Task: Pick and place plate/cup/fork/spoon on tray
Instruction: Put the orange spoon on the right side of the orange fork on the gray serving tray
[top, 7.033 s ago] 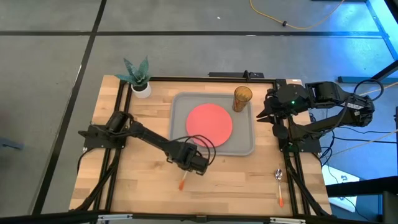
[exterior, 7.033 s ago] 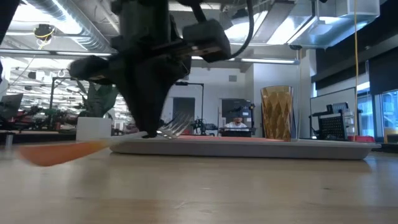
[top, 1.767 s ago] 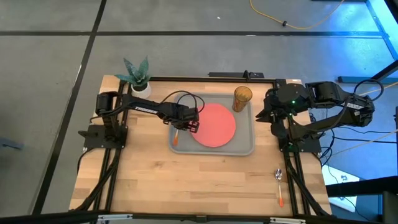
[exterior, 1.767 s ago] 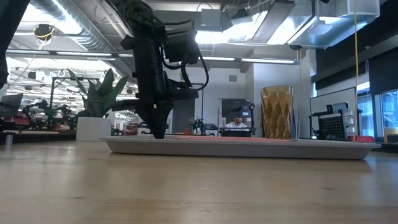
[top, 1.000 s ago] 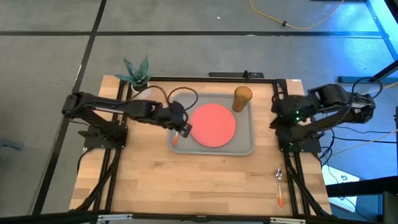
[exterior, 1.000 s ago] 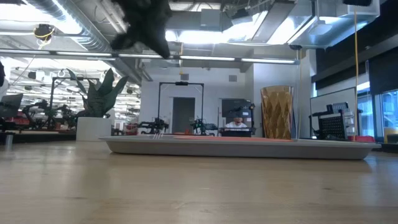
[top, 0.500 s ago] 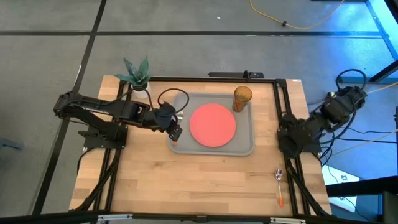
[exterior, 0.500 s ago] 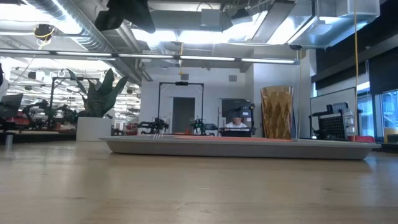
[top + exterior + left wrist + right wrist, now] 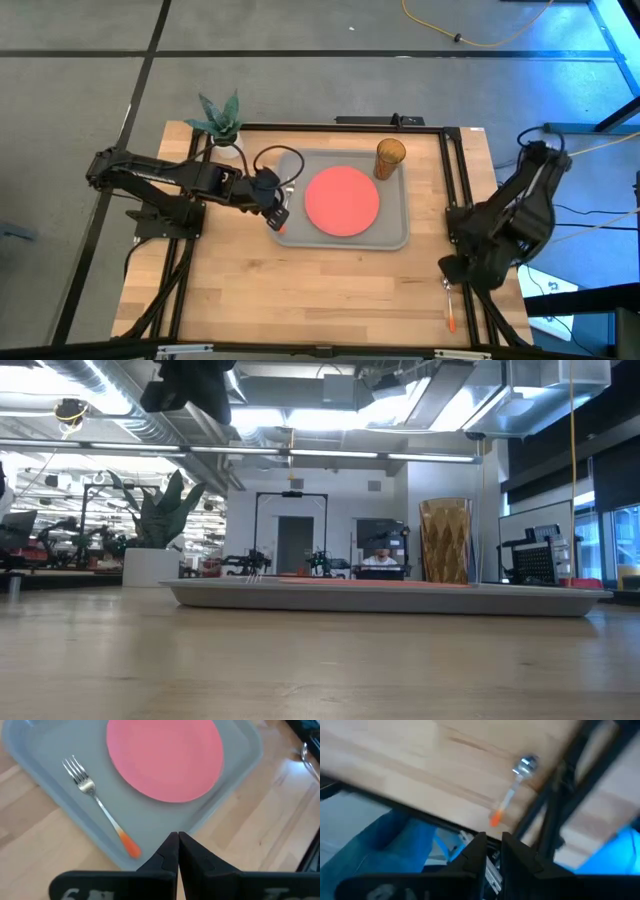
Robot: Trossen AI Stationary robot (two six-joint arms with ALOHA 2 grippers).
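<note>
the tray [image 9: 398, 235] lies in the middle of the table [image 9: 230, 300]. the plate [image 9: 341, 199] rests flat on it, and the cup [image 9: 389, 158] stands upright at the tray's far right corner. the fork [image 9: 98, 805] lies on the left part of the tray, just beside the plate and apart from it; its long axis runs about near to far, tines to the far side and orange handle toward the near left corner. the left gripper [image 9: 277, 212] hangs above the tray's left edge with its fingers [image 9: 170, 854] pressed together, holding nothing. the spoon [image 9: 450, 300] lies on the table near the right edge, well apart from the tray, bowl to the far side, handle to the near side. the right gripper [image 9: 452, 268] is high above the table near its bowl, fingers [image 9: 476, 851] narrow with a small gap, holding nothing.
</note>
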